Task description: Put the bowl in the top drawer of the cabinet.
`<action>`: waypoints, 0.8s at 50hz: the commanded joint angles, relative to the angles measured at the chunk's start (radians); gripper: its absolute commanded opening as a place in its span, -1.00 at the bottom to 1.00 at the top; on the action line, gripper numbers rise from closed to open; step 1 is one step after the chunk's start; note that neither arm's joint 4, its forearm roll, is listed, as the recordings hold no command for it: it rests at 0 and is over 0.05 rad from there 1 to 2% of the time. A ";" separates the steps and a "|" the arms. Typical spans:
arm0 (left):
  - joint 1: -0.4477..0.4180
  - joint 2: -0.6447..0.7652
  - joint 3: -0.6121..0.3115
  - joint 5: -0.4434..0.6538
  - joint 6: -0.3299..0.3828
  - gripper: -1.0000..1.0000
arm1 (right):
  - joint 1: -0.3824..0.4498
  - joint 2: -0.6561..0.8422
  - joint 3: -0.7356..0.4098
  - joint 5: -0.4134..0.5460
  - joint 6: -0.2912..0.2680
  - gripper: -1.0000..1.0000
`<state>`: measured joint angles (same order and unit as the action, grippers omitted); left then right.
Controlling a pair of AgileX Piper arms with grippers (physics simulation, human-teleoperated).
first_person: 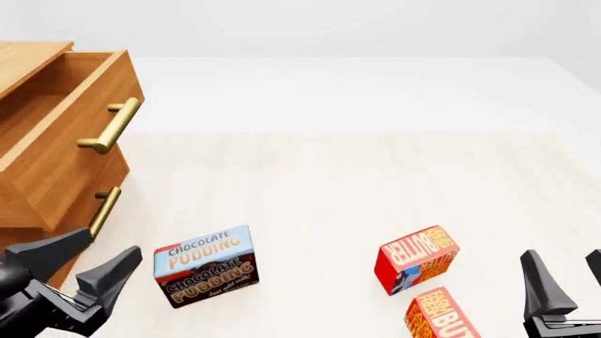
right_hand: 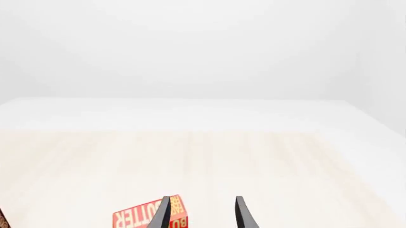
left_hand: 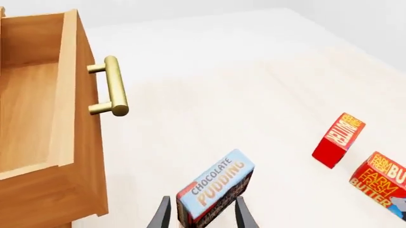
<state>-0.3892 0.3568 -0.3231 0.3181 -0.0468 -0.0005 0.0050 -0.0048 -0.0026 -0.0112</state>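
The bowl is out of view in all three views. The cabinet [first_person: 38, 201] stands at the far left of the table. Its top drawer [first_person: 70, 116] is pulled out, its brass bar handle [first_person: 112, 125] facing right. The left wrist view looks into the top drawer [left_hand: 32, 99], and the part that shows holds nothing. My left gripper [first_person: 94, 264] hangs open by the cabinet's lower front, just left of the chocolate pudding box [first_person: 204, 265] and apart from it. My right gripper [first_person: 568, 282] is open at the near right, holding nothing.
The lower drawer's handle [first_person: 103, 210] sits below the open drawer. A red butter box [first_person: 416, 258] and a second one [first_person: 441, 317] lie near my right gripper. In the left wrist view one red butter box [left_hand: 338, 139] stands beside the other.
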 commanded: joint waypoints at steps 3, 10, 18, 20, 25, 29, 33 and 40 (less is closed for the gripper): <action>-0.110 0.087 -0.053 0.087 -0.092 1.00 | -0.007 -0.001 0.000 0.000 0.000 1.00; -0.145 0.139 -0.088 0.120 -0.121 1.00 | -0.004 0.000 0.000 0.000 0.002 1.00; -0.173 0.183 -0.127 0.168 -0.079 1.00 | -0.003 0.000 0.000 0.000 0.003 1.00; -0.187 0.194 -0.136 0.174 -0.077 1.00 | -0.004 0.000 0.000 0.000 0.003 1.00; -0.219 0.243 -0.125 0.176 -0.048 1.00 | -0.002 0.001 0.000 0.001 0.000 1.00; -0.248 0.275 -0.134 0.187 -0.039 1.00 | 0.000 0.001 0.000 0.001 0.000 1.00; -0.272 0.306 -0.165 0.199 -0.055 1.00 | 0.007 0.001 0.000 0.000 0.002 1.00; -0.333 0.359 -0.158 0.177 -0.101 1.00 | 0.005 0.000 0.000 -0.001 0.004 1.00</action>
<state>-0.6484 0.6419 -0.4701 0.4969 -0.1137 0.0031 0.0056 -0.0047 -0.0026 -0.0089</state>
